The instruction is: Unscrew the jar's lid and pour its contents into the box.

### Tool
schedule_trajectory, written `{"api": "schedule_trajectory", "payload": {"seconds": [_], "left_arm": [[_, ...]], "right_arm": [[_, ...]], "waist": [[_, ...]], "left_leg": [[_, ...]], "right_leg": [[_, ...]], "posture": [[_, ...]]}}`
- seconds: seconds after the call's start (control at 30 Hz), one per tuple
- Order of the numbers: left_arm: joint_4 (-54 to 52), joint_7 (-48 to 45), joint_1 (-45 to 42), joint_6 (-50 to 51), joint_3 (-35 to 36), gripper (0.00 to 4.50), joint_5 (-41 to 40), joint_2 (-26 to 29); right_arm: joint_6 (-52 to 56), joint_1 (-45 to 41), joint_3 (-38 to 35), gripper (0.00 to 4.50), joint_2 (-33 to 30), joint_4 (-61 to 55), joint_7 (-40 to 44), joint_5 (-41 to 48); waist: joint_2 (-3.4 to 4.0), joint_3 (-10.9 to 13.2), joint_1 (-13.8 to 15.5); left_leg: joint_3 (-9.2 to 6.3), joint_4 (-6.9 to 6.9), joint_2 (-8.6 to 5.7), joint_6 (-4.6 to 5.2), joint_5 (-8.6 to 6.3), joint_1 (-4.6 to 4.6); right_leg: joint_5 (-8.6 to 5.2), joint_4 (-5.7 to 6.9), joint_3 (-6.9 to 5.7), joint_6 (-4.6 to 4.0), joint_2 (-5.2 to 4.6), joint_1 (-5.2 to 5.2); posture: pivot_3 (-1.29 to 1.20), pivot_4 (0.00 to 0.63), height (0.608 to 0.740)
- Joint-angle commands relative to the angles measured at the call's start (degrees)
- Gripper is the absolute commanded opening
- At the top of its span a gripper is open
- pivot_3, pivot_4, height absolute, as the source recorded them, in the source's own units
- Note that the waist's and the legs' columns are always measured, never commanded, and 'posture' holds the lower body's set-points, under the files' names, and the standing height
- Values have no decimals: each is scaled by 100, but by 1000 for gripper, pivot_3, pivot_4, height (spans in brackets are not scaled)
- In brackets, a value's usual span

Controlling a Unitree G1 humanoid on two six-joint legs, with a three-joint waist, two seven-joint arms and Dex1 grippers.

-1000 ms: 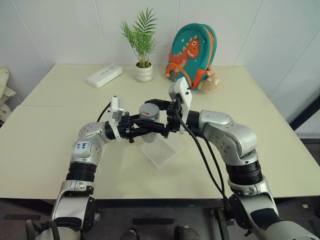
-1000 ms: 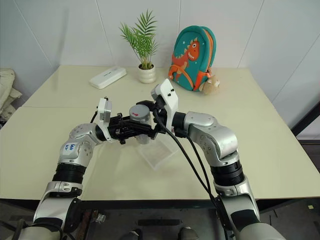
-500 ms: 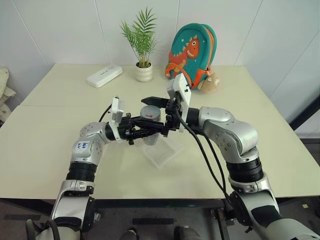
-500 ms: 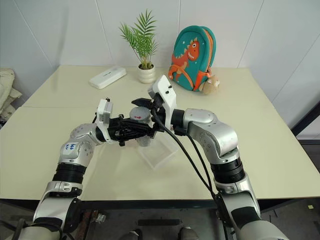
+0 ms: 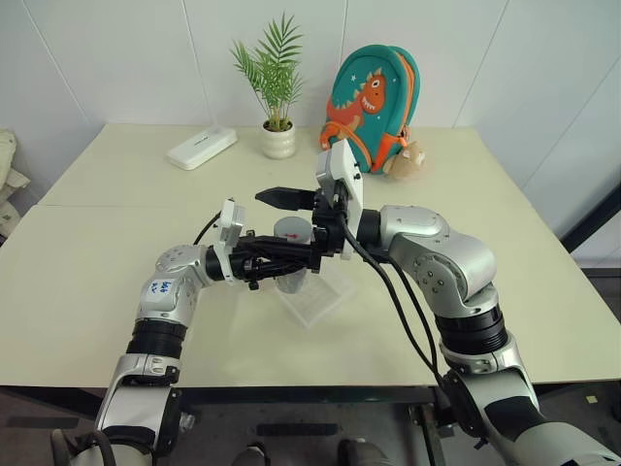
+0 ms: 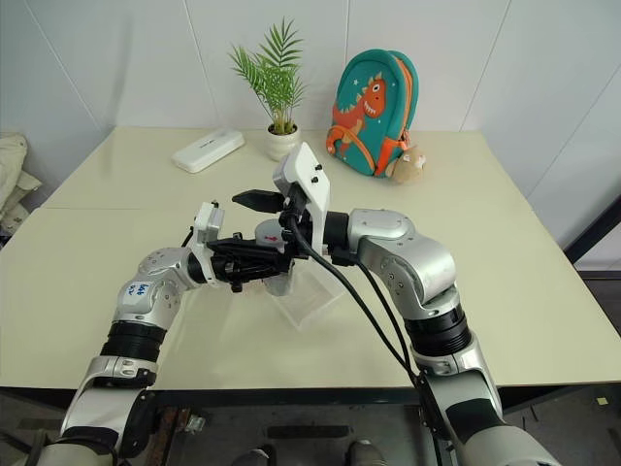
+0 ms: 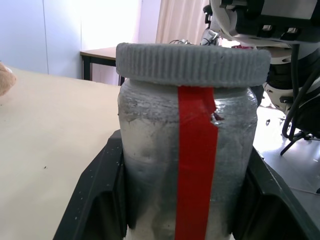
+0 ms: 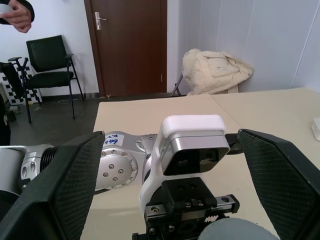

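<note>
Nearest the table's front edge, the left gripper (image 5: 291, 260) reaches in from the robot's left with its two black fingers closed tight on the body of the jar (image 7: 186, 165), holding it upright in the air just above the box (image 5: 312, 294), a shallow clear tray lying flat on the pale table (image 5: 116, 282). The jar looks light and rigid, a small cloudy cylinder with walls that could slip or spin in a pinch, so a grip low on the body, clear of the cap, seems the right place for the holding hand. A strip of red tape runs down its side, and the walls look clouded; the contents I cannot make out through them. The lid (image 7: 192, 64) is grey, ribbed round its edge and still seated on the jar; those ribs should give fingers good purchase for twisting. Just above and behind it the right gripper (image 8: 170, 200) hangs with its jaws spread wide and nothing between them, the lid's top directly below. Well beyond, a white oblong case (image 5: 202, 148), a potted plant (image 5: 277, 92) and a dinosaur backpack (image 5: 374, 97) stand by the wall.
</note>
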Motion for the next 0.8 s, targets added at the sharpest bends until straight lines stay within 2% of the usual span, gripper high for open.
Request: {"api": "schedule_trajectory", "payload": {"seconds": [0.03,0.4,0.6,0.8], "left_arm": [[-122,-204,56,-195,79,2007,-109,91],[307,-1040,79,-749,377,2007,-287,367],[831,-1087,-188,-1228,614,2007,-294,260],[928,-1099,-235,-1349,627,2007,-296,158]], "right_arm": [[-206,-135,-92,4462,-88,-35,-46,-43],[-32,-194,-185,4462,-308,-229,-223,55],[250,-125,-114,4462,-112,-392,-548,192],[396,-122,-35,4462,190,-415,-806,257]], "waist": [[0,0,0],[0,0,5],[0,0,14],[0,0,12]], "left_leg": [[0,0,0,0,0,0],[0,-4,0,0,0,0],[0,-4,1,0,0,-1],[0,-6,1,0,0,-2]], "right_leg": [[0,0,0,0,0,0],[-2,-2,0,-4,0,-2],[-2,-2,0,-4,-1,-3],[-2,-2,0,-4,-1,-4]], "posture": [[0,150,740],[0,150,740],[0,150,740],[0,150,740]]}}
